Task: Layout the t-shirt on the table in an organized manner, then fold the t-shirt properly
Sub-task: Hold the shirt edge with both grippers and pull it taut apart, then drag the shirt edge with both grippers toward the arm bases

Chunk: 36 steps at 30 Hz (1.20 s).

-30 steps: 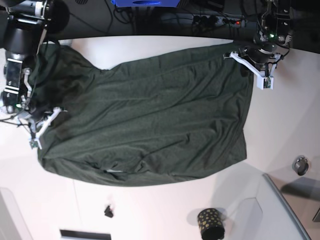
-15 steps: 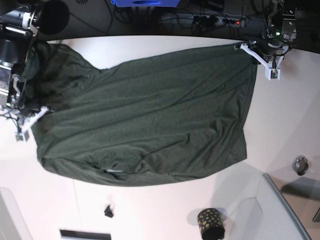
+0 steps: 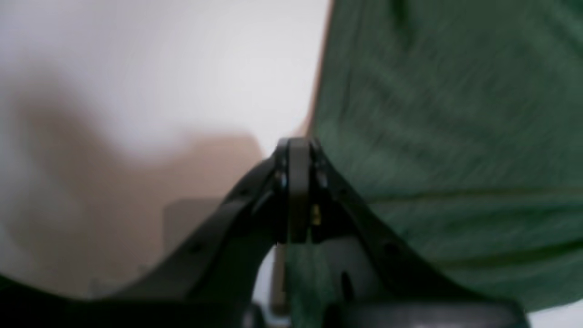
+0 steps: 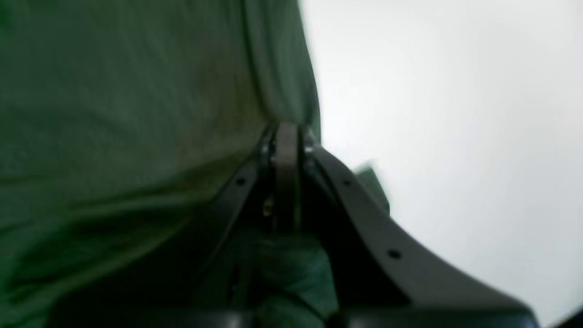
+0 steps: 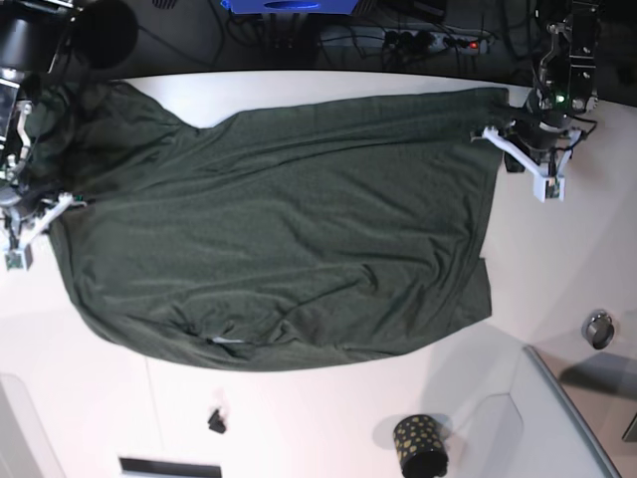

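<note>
Left claw [image 5: 520, 149]: at 2 o'clock in the base view, jaws pressed together on a corner of the t-shirt [image 5: 289, 239]; the wrist view shows its black fingers [image 3: 298, 182] meeting with green cloth pinched at their tips.
Right claw [image 5: 45, 214]: at 9 o'clock in the base view, jaws closed on the shirt's opposite edge; in its wrist view the fingers [image 4: 284, 173] meet with cloth bunched around and below them.
T-shirt: dark green, spread across the middle of the worktop [image 5: 328, 418], stretched between the two claws from 9 to 2 o'clock; its lower hem sags toward 6 o'clock with soft creases, and the upper part near 10 o'clock bunches under the right arm.
Worktop: white, bare at 3 o'clock beside the shirt and along the 6 o'clock side.
Cup [image 5: 419, 445]: black with gold dots, at 5 o'clock, well apart from the shirt.
Grey panel [image 5: 572, 418]: raised, at 4 o'clock, beside the cup.
Metal ring [image 5: 598, 329]: at 4 o'clock, near the panel's corner.
</note>
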{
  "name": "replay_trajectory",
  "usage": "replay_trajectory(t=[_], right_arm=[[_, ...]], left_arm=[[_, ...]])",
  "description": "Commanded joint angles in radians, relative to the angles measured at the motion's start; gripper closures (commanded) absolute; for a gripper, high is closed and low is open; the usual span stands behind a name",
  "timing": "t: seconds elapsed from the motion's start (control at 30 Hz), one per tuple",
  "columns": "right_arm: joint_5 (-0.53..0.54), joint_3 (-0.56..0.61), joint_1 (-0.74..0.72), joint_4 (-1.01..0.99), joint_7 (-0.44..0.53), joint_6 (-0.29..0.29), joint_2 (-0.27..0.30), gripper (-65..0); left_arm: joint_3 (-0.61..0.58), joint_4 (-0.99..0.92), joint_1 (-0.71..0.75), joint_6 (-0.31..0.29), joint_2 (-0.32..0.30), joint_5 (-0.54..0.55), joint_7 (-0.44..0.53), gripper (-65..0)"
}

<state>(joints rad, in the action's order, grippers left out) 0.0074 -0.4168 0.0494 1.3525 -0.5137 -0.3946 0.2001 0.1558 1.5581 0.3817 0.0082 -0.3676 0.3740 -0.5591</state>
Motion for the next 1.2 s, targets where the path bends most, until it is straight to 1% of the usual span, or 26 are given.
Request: replay_trajectory(t=[0.0,0.07,0.13,0.17,0.3,0.43,0.53,0.63,0.7,0.77,0.83,0.9,1.0,1.03,1.17], right_arm=[[0.009,-0.001,0.0,0.057,0.013,0.006,0.009,-0.8],[0.009,0.019,0.01,0.1,-0.055,0.004,0.008,-0.8],[0.013,0.085,0.01,0.097,-0.089,0.004,0.012,-0.8],[0.013,0.114,0.005,0.095,-0.087,0.004,0.012,-0.8],[0.012,0.169,-0.047,0.078,-0.087,0.004,0.008,-0.8],[0.01,0.215,-0.153,-0.072,-0.089,0.006,0.008,-0.8],[0.01,0.213,-0.184,-0.137,-0.087,0.006,0.008,-0.8],[0.01,0.215,-0.193,-0.172,-0.082,0.006,0.008,-0.8],[0.01,0.215,-0.211,-0.221,-0.046,0.006,0.009,-0.9],[0.01,0.215,-0.242,-0.313,0.007,0.006,0.015,-0.9],[0.009,0.215,-0.277,-0.413,0.04,0.006,0.017,-0.9],[0.009,0.215,-0.323,-0.526,0.086,0.007,0.028,-0.9],[0.009,0.215,-0.385,-0.686,0.209,0.012,0.039,-0.9],[0.009,0.215,-0.408,-0.733,0.244,0.012,0.042,-0.9],[0.009,0.217,-0.497,-0.887,0.346,0.013,0.057,-0.9]], left_arm=[[0.005,0.012,-0.02,0.003,-0.012,0.003,0.017,0.0],[0.003,-0.017,-0.066,0.003,-0.003,0.004,0.017,0.0],[0.003,-0.058,-0.12,0.003,0.02,0.001,0.017,0.0],[0.001,-0.077,-0.148,0.003,0.028,0.001,0.017,0.0],[-0.012,-0.141,-0.249,0.003,0.069,0.001,0.017,0.0],[-0.127,-0.267,-0.359,0.003,0.072,0.001,0.018,0.0],[-0.193,-0.351,-0.415,0.003,0.075,0.001,0.021,0.0],[-0.223,-0.45,-0.461,0.005,0.08,0.001,0.024,0.0],[-0.229,-0.525,-0.504,0.005,0.091,0.001,0.043,0.0],[-0.23,-0.6,-0.542,0.005,0.094,0.0,0.093,0.0],[-0.238,-0.669,-0.587,0.005,0.095,0.0,0.123,0.0],[-0.282,-0.733,-0.639,0.005,0.095,0.0,0.15,0.0],[-0.362,-0.809,-0.708,0.005,0.1,0.001,0.182,0.0],[-0.381,-0.832,-0.729,0.005,0.111,0.001,0.195,0.0],[-0.407,-0.977,-0.824,0.005,0.135,0.001,0.277,0.0]])
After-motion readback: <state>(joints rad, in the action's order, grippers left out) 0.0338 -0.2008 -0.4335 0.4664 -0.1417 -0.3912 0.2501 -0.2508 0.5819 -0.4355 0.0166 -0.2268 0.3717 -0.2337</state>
